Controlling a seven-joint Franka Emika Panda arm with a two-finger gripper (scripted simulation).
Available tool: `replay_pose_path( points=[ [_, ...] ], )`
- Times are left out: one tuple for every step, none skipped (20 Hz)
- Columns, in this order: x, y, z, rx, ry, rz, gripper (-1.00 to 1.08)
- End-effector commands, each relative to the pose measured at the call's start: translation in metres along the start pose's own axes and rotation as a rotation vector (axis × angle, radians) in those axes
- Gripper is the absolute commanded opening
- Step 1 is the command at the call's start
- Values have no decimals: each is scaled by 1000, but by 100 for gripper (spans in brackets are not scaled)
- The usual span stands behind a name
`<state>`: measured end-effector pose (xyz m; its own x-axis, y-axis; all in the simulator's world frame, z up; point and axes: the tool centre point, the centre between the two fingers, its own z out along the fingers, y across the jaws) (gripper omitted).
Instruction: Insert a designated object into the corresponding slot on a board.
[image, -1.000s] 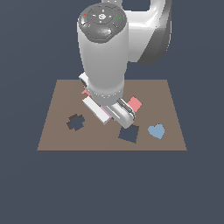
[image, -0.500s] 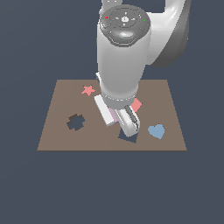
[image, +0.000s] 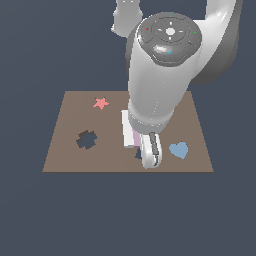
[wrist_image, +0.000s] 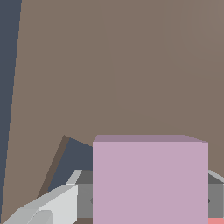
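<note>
The lilac-pink square tile (wrist_image: 150, 179) is held flat between my gripper's (wrist_image: 144, 203) fingers (wrist_image: 52, 208). In the exterior view only a sliver of the tile (image: 136, 139) shows beside my gripper (image: 141, 145), low over the brown board (image: 70, 160). The dark square slot (wrist_image: 72, 162) lies right behind and beneath the tile, mostly covered by it. In the exterior view just a corner of the slot (image: 138, 154) peeks out by the fingers. I cannot tell whether the tile touches the board.
A coral star (image: 100, 103) lies at the board's far side, on the exterior view's left. The dark cross-shaped cutout (image: 86, 140) is left of my gripper and a blue heart (image: 178, 149) right of it. A coral sliver (wrist_image: 215, 221) shows in the wrist view.
The arm has swung towards the board's near edge, carrying the tile over the square slot. The star has come into view, and the red-coral square is now hidden behind the arm.
</note>
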<state>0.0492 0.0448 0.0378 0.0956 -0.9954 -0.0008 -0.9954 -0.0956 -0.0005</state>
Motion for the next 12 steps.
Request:
replay_pose_path(
  points=[
    [-4,-7,-1,1,0,79,-100],
    [-5,-10,-1,1,0,107,-100],
    [-6,-13,-1,1,0,133,-100],
    [-7,-15,-2,0,0,158,-100],
    [-8,-18,-2,0,0,182,-100],
    [-9,-20,-2,0,0,205,-100],
    [-10,-22,-2,0,0,227,-100],
    [-10,-24,-2,0,0,247,-100],
    [-11,-26,-2,0,0,266,-100],
    [-11,-28,-2,0,0,284,-100],
    [-12,-30,-2,0,0,301,-100],
    [-12,-32,-3,0,0,316,-100]
  ],
)
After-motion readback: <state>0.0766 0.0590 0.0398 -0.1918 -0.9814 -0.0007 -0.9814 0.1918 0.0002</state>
